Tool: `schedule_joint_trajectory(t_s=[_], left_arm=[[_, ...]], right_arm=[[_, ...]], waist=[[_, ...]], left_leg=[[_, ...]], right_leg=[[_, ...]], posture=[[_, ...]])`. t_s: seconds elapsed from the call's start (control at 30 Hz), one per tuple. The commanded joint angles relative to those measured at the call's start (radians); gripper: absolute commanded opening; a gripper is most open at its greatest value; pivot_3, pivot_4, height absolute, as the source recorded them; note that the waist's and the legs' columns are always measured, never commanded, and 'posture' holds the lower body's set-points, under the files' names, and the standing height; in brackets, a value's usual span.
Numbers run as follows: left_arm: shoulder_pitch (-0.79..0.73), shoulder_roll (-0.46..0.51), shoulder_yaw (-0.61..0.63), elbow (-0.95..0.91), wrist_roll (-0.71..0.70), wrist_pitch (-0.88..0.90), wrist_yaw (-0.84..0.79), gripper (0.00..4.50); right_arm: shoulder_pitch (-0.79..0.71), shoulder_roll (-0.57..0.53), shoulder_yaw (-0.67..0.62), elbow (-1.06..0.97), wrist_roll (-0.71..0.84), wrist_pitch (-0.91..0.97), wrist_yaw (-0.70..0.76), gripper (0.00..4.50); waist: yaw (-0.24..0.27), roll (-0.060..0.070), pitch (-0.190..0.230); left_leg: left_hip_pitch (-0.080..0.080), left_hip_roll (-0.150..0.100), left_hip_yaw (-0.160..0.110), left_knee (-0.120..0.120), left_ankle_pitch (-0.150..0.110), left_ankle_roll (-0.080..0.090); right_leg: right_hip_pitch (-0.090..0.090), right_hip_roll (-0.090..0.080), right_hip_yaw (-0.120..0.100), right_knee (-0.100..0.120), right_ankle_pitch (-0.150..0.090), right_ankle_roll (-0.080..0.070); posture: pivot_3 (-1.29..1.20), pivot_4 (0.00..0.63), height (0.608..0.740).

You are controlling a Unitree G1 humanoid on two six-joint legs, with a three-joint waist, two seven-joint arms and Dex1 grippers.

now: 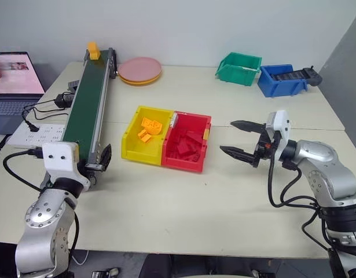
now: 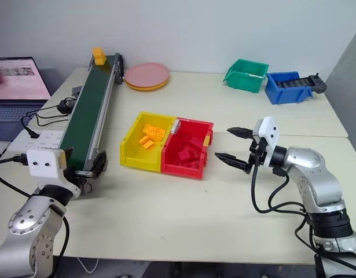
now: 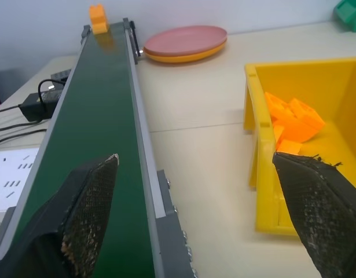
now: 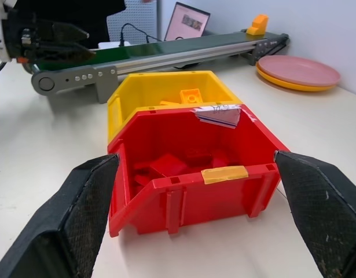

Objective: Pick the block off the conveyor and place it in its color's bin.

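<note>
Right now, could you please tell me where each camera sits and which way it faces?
Head views: high, looking forward and down over the beige table; both arms show.
Left wrist view: beside the dark green conveyor belt, looking along it to the small orange-yellow block; open left gripper.
Right wrist view: faces the red plastic bin; open right gripper.
Both wrist views share the yellow plastic bin.

Orange-yellow block [image 1: 94, 50] sits upright at the conveyor's [image 1: 85, 107] far end.
</note>
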Motion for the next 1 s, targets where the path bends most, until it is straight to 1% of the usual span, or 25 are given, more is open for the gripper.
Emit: schedule_joint_trajectory(t_s=[0.03,0.2,0.23,0.33,0.8,0.9,1.0], left_arm=[[-0.005,0.041,0.015,-0.018,-0.007,-0.009,-0.022,4.45],[-0.022,0.067,0.011,-0.011,0.026,0.079,0.044,4.45],[-0.023,0.072,0.010,-0.009,0.034,0.073,0.046,4.45],[-0.024,0.080,0.023,-0.012,0.005,0.072,0.018,4.45],[-0.026,0.111,0.064,0.027,-0.002,0.072,0.000,4.45],[-0.039,0.127,0.062,0.048,0.002,0.112,0.014,4.45],[-0.087,0.138,0.076,0.076,-0.016,0.157,0.030,4.45]], right_arm=[[-0.020,0.000,-0.015,-0.018,0.020,0.002,0.017,4.50],[-0.023,0.012,-0.015,-0.039,0.031,0.033,0.014,4.50],[-0.023,0.011,-0.014,-0.046,0.038,0.045,0.017,4.50],[-0.031,0.001,-0.009,-0.071,0.057,0.076,0.033,4.50],[-0.034,-0.016,-0.003,-0.120,0.086,0.139,0.060,4.50],[-0.033,-0.033,0.015,-0.133,0.062,0.128,0.072,4.50],[-0.042,-0.036,0.022,-0.141,0.073,0.161,0.055,4.50]], waist=[[0.000,0.000,0.000],[0.000,-0.001,0.001],[0.000,-0.001,0.001],[0.000,-0.001,0.001],[0.000,-0.002,0.001],[0.000,-0.002,0.001],[0.000,-0.002,0.001]], left_leg=[[0.000,0.000,0.000,0.000,0.000,0.000],[-0.001,0.000,0.000,0.000,0.000,0.000],[-0.001,0.000,0.000,0.000,0.000,0.000],[-0.001,0.000,0.000,0.000,0.000,0.000],[-0.001,0.000,0.000,-0.001,0.000,0.000],[-0.001,0.000,0.000,-0.001,0.000,0.000],[-0.001,0.000,0.000,-0.001,0.000,0.000]], right_leg=[[0.000,0.000,0.000,0.000,0.000,0.000],[-0.001,0.000,0.001,0.000,0.000,0.000],[-0.001,0.000,0.000,0.000,0.000,0.000],[-0.001,0.000,0.000,0.000,0.000,0.000],[-0.001,0.000,0.000,0.000,0.000,0.000],[-0.001,0.000,0.000,0.000,0.000,0.000],[-0.001,0.000,0.000,0.000,0.000,0.000]], posture=[[0.00,0.150,0.740],[0.00,0.150,0.740],[0.00,0.150,0.740],[0.00,0.150,0.740],[0.00,0.150,0.740],[0.00,0.150,0.740],[0.00,0.150,0.740]])
